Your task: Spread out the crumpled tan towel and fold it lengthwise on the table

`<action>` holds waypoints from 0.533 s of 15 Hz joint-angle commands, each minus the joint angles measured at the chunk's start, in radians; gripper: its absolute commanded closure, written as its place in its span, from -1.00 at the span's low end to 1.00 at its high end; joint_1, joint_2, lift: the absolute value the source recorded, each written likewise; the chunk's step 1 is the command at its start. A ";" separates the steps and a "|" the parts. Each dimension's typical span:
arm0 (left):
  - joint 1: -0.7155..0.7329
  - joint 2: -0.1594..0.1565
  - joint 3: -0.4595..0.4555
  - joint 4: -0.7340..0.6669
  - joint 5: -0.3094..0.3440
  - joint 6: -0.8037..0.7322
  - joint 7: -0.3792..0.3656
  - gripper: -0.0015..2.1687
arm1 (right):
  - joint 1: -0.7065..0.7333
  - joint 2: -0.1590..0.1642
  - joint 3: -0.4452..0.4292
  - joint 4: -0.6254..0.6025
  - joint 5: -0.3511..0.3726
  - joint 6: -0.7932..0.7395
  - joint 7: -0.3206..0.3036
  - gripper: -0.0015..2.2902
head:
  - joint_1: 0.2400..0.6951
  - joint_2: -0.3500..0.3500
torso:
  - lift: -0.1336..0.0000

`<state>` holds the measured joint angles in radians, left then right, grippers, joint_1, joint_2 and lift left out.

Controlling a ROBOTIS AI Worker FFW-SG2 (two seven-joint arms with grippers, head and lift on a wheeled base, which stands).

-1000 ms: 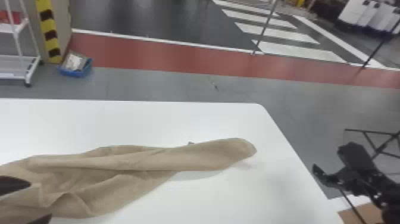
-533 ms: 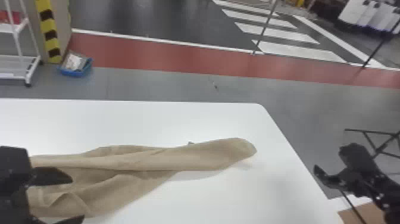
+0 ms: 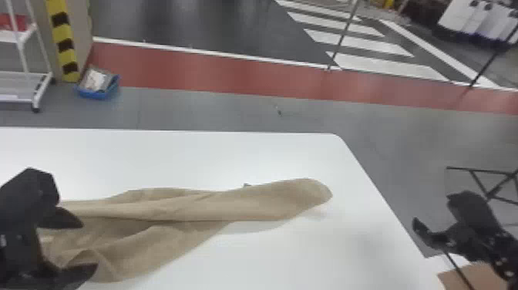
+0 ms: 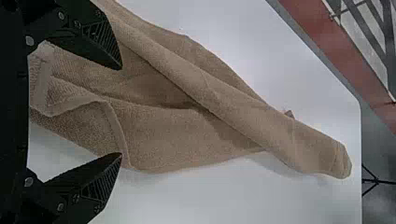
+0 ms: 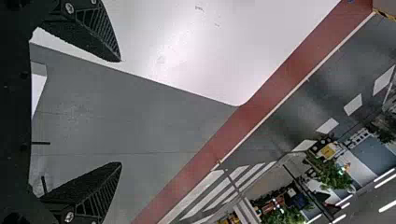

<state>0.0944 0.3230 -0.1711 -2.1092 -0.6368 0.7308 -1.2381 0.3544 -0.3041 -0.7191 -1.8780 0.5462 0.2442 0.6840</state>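
In the head view my left gripper (image 3: 90, 247) is above the left end of the tan towel (image 3: 246, 204), its fingers open. The towel lies bunched lengthwise on the white table (image 3: 308, 254), narrow and rolled toward the right end, wider and wrinkled at the left. The left wrist view has the gripper (image 4: 122, 111) open over the towel (image 4: 173, 135), with a hemmed edge and a raised fold between the fingers. My right gripper (image 3: 420, 231) waits off the table's right edge; in the right wrist view this gripper (image 5: 122, 112) stands open and holds nothing.
The table's right edge slants down past the towel's right end. Beyond the table are a white rack (image 3: 27, 50), a blue bin (image 3: 98, 88) on the floor and a black metal stand (image 3: 497, 185). A brown box (image 3: 470, 277) is at the lower right.
My left gripper has come farther into the head view from the left edge, moving over the towel's left end. The towel keeps its shape, and the right arm is almost unmoved.
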 commanded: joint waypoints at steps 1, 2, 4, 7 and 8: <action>0.007 0.013 0.061 0.023 0.006 -0.014 -0.009 -0.75 | 0.009 0.000 -0.010 0.010 -0.009 -0.018 0.000 -0.91 | 1.00 -1.00 | -0.86; 0.008 0.021 0.081 0.032 0.006 -0.017 -0.012 -0.75 | 0.009 -0.001 -0.013 0.016 -0.009 -0.024 -0.001 -0.91 | 1.00 -1.00 | -0.86; 0.013 0.033 0.104 0.044 0.008 -0.017 -0.041 -0.53 | 0.008 0.000 -0.013 0.019 -0.012 -0.030 -0.001 -0.91 | 1.00 -1.00 | -0.86; 0.018 0.033 0.111 0.061 0.003 -0.017 -0.067 0.15 | 0.006 0.002 -0.006 0.019 -0.011 -0.030 -0.003 -0.91 | 1.00 -1.00 | -0.86; 0.024 0.033 0.122 0.061 0.003 -0.023 -0.066 0.33 | 0.006 0.002 -0.006 0.019 -0.012 -0.027 -0.001 -0.91 | 1.00 -1.00 | -0.86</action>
<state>0.1125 0.3557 -0.0594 -2.0507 -0.6319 0.7129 -1.3050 0.3609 -0.3025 -0.7264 -1.8592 0.5344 0.2143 0.6819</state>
